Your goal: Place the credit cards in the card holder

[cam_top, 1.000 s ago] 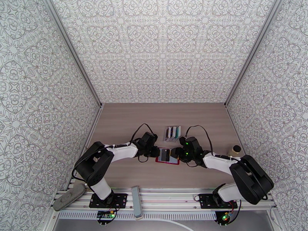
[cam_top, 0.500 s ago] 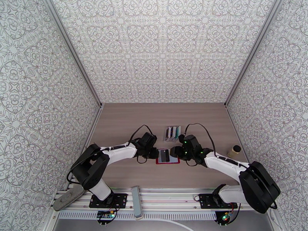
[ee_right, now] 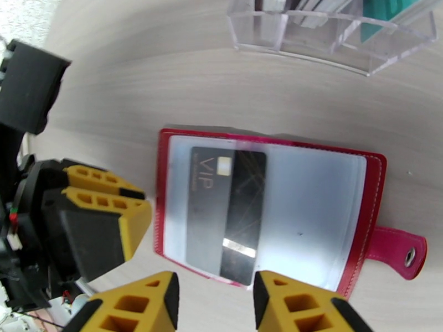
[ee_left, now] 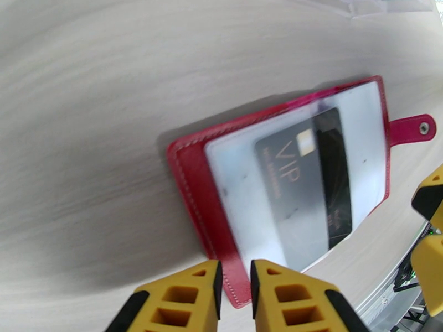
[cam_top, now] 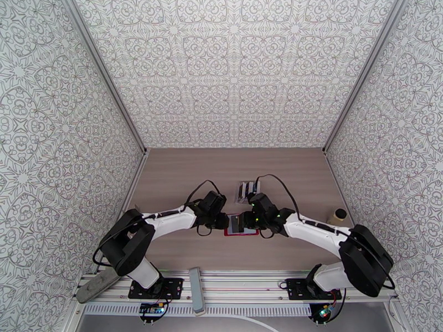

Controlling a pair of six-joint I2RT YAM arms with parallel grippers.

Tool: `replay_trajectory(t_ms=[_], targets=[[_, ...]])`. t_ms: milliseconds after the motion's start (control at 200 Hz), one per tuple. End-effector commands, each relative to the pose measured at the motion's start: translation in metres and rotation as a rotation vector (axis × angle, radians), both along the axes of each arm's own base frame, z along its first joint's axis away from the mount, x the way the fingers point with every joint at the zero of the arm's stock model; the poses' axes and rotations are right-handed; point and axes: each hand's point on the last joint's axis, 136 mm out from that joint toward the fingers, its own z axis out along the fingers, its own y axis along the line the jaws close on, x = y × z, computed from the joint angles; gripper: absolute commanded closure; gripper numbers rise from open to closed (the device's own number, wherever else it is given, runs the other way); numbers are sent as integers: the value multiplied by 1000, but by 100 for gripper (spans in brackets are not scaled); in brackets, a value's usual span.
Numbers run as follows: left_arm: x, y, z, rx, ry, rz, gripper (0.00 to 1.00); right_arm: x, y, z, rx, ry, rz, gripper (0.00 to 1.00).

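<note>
Frankly, on the counter (cam_top: 183,178) the holder (ee_right: 315,217) lies open mid-frame, with only one edge pinched in my narrow left gripper (ee_left: 236,266); a hard shove could swing it free. My right gripper (ee_right: 216,279), half open, straddles the black card (ee_right: 227,211) poking from the clear pocket. If I push crooked, it jams or buckles.

Grey-white ornamental patterned panels (cam_top: 232,67) wall three sides. Pale wood-grain tabletop (cam_top: 183,172), evenly lit, shadows soft. Aluminium posts (cam_top: 108,78) in the back corners, aluminium rail (cam_top: 243,280) along the near edge.
</note>
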Motion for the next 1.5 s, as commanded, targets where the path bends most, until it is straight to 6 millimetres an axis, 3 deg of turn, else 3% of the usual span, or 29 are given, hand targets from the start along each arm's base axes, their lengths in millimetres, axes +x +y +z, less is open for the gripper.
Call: replay_trajectory(t_ms=[0, 350, 1491], targets=[[-4, 2, -10, 14, 12, 18, 78, 5, -5, -4, -83, -8, -13, 61], [-7, 2, -21, 18, 34, 9, 83, 8, 3, -15, -145, 9, 8, 68], [-9, 3, -30, 16, 43, 14, 87, 11, 13, -36, -213, 41, 30, 73]])
